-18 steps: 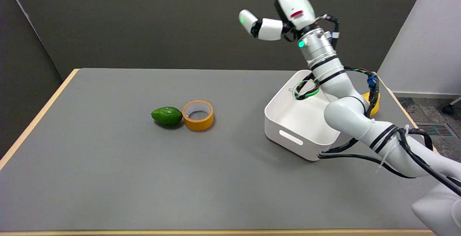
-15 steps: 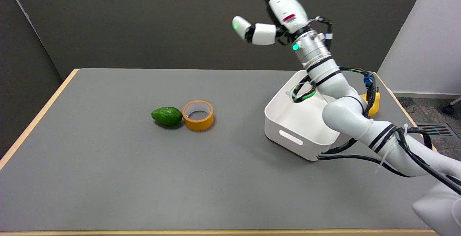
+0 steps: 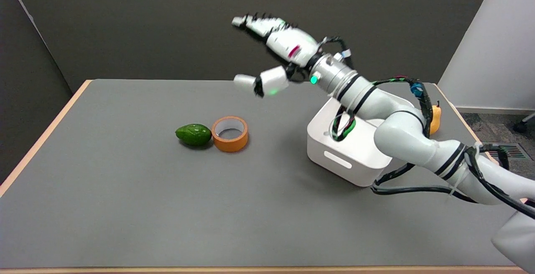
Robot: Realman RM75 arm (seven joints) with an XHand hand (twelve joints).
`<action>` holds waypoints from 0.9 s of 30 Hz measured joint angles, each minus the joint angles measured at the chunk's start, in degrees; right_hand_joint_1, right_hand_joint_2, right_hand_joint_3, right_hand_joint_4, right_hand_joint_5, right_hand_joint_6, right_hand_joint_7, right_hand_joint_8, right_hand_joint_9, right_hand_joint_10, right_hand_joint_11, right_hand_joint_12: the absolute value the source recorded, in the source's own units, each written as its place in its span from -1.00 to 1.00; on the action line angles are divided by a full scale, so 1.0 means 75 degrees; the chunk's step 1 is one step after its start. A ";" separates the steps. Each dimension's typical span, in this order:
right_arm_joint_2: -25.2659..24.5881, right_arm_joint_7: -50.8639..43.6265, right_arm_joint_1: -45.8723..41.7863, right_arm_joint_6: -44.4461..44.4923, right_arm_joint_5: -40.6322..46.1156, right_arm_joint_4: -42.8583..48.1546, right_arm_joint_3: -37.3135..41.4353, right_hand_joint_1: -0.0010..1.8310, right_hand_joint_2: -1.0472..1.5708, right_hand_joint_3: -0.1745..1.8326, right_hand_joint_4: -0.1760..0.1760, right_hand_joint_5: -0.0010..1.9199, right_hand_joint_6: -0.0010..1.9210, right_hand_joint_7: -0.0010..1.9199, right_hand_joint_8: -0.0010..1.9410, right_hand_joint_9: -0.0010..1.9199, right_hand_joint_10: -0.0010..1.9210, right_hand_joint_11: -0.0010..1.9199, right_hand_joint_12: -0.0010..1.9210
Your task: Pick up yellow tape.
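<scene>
yellow-orange roll of tape (image 3: 229, 134), glossy band with a pale inner core, lies flat on the grey matte table (image 3: 125, 207), roughly mid-table and somewhat toward the far edge. its left side touches or all but touches a dark green avocado (image 3: 193, 134).

head view: over the last half second the right hand (image 3: 273, 54) has swung down and leftward from high over the white plastic bin (image 3: 349, 150) at the table's right side, and now hangs in the air above and to the right of the roll, well apart from it. fingers spread straight, thumb dropped below the palm; nothing in it. reads as the approach phase; no contact yet.

orientation: roll's hole faces up, so its axis stands vertical; round from above, no long axis to favour. avocado blocks the left flank, so a grasp from the right or over the rim looks safer.
</scene>
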 measured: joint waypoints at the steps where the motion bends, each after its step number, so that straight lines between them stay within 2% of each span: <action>1: 0.0006 -0.0027 -0.0015 -0.0167 -0.0012 0.0062 -0.0048 -0.66 0.14 0.05 0.20 -1.00 -0.83 -0.98 -0.80 -1.00 -0.55 -1.00 0.11; 5: -0.0032 -0.0157 -0.0065 -0.0783 -0.0071 0.0159 -0.0220 -0.67 0.15 0.06 0.11 -1.00 -0.92 -0.98 -0.87 -1.00 -0.56 -0.97 0.08; 7: -0.0091 -0.0220 -0.0078 -0.1022 -0.0111 0.0126 -0.0304 -0.67 0.14 0.01 0.12 -1.00 -0.98 -1.00 -0.88 -1.00 -0.56 -1.00 0.18; 9: -0.0172 -0.0285 -0.0076 -0.1230 -0.0164 0.0021 -0.0401 -0.66 0.13 0.01 0.14 -1.00 -1.00 -1.00 -0.94 -1.00 -0.72 -1.00 0.07; 12: -0.0319 -0.0385 -0.0006 -0.1466 -0.0280 -0.0237 -0.0550 -0.65 0.14 -0.01 -0.09 -1.00 -1.00 -1.00 -1.00 -1.00 -0.95 -1.00 -0.54; 14: -0.0423 -0.0441 0.0061 -0.1548 -0.0364 -0.0432 -0.0658 -0.64 0.16 -0.05 -0.25 -1.00 -0.99 -1.00 -1.00 -1.00 -1.00 -1.00 -0.79; 18: -0.0639 -0.0551 0.0247 -0.1580 -0.0571 -0.0889 -0.0896 -0.66 0.13 0.02 -0.50 -1.00 -0.96 -1.00 -1.00 -1.00 -1.00 -1.00 -0.90; 19: -0.0691 -0.0573 0.0298 -0.1572 -0.0613 -0.0989 -0.0949 -0.66 0.13 0.02 -0.51 -1.00 -0.96 -1.00 -1.00 -1.00 -1.00 -1.00 -0.91; 27: -0.0996 -0.0694 0.0668 -0.1359 -0.0897 -0.1644 -0.1288 -0.66 0.14 0.03 -0.32 -1.00 -1.00 -1.00 -1.00 -1.00 -1.00 -1.00 -0.92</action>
